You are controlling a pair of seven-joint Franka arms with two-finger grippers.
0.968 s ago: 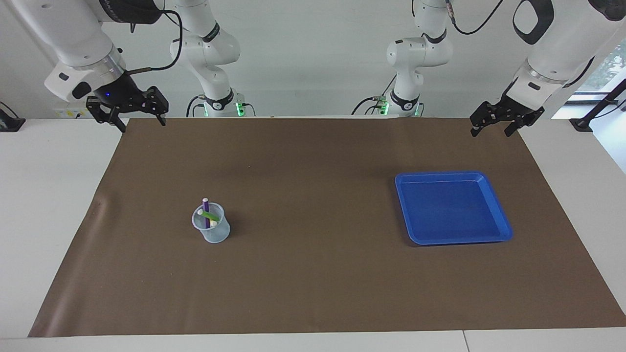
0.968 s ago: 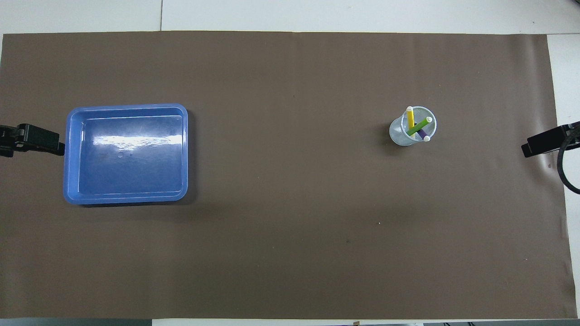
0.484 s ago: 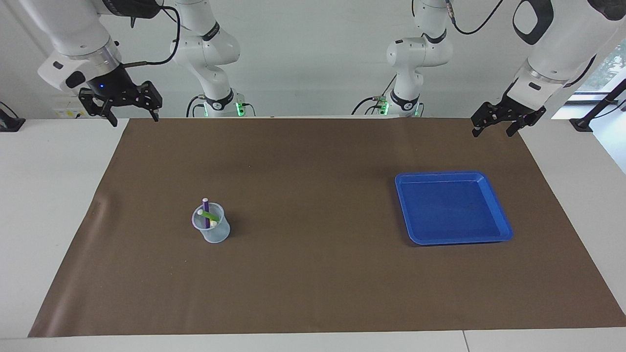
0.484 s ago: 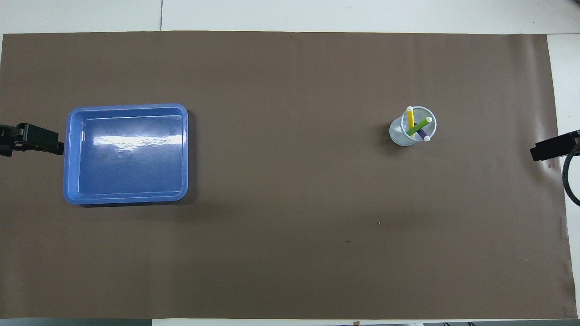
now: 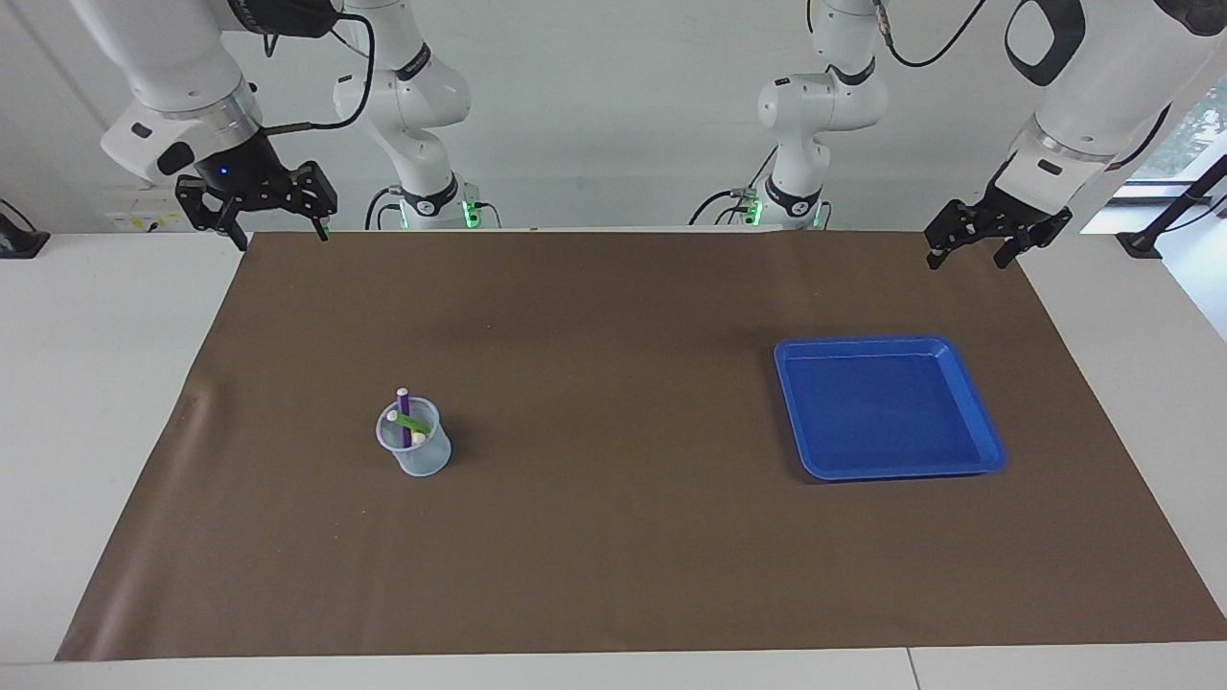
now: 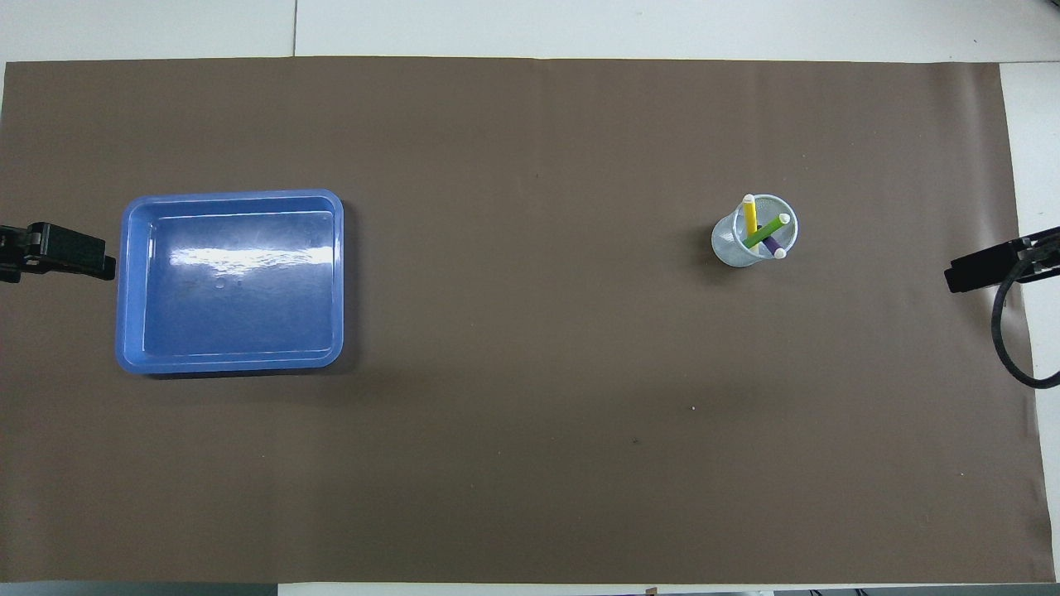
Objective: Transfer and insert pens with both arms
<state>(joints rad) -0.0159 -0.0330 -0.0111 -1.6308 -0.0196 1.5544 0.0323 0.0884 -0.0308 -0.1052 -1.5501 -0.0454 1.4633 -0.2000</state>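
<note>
Three pens [image 6: 760, 231] in clear cup [image 5: 415, 448], blue tray [image 5: 987, 450] empty

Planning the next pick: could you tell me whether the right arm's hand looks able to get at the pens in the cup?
Probably yes: the right hand is open, and nothing stands over the pens in the clear cup.

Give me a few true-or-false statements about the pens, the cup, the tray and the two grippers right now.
1. All three pens stand in the cup. True.
2. The tray holds a pen. False: it holds none.
3. The right gripper holds the purple pen. False: it is open and holds nothing, up over the mat's edge.
4. The left gripper is open. True.
5. The cup lies tipped over. False: it stands upright.
</note>
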